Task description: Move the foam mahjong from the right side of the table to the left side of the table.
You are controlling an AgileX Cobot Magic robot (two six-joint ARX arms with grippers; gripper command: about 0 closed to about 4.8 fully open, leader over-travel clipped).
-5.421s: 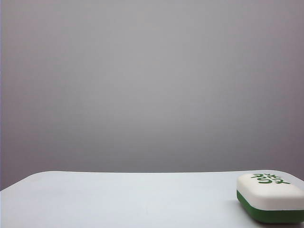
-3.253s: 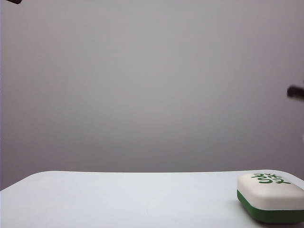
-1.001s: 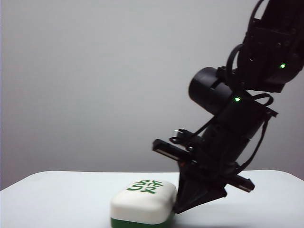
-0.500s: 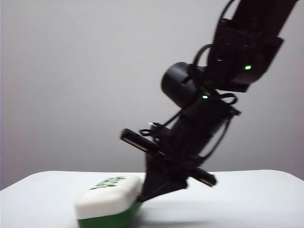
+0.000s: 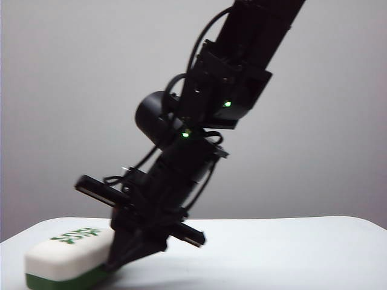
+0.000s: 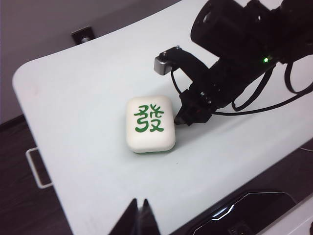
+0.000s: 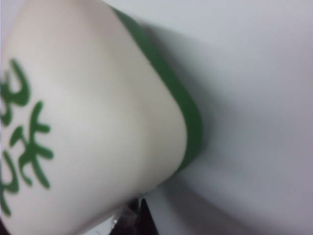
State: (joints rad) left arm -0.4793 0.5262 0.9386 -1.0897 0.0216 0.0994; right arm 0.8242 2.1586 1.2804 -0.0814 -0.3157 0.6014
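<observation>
My right arm slants down across to the left, its gripper (image 5: pixel 124 257) low with fingers pinched together. My left gripper (image 6: pixel 138 219) hangs high, fingers closed.

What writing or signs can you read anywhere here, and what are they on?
"發": one big green Chinese character on the white top face of the foam mahjong, clearest from the left wrist view.
Nothing else is readable: the table is bare, and the black arm whose right claw presses against the block shows only small green lights. The left claw carries no label.
</observation>
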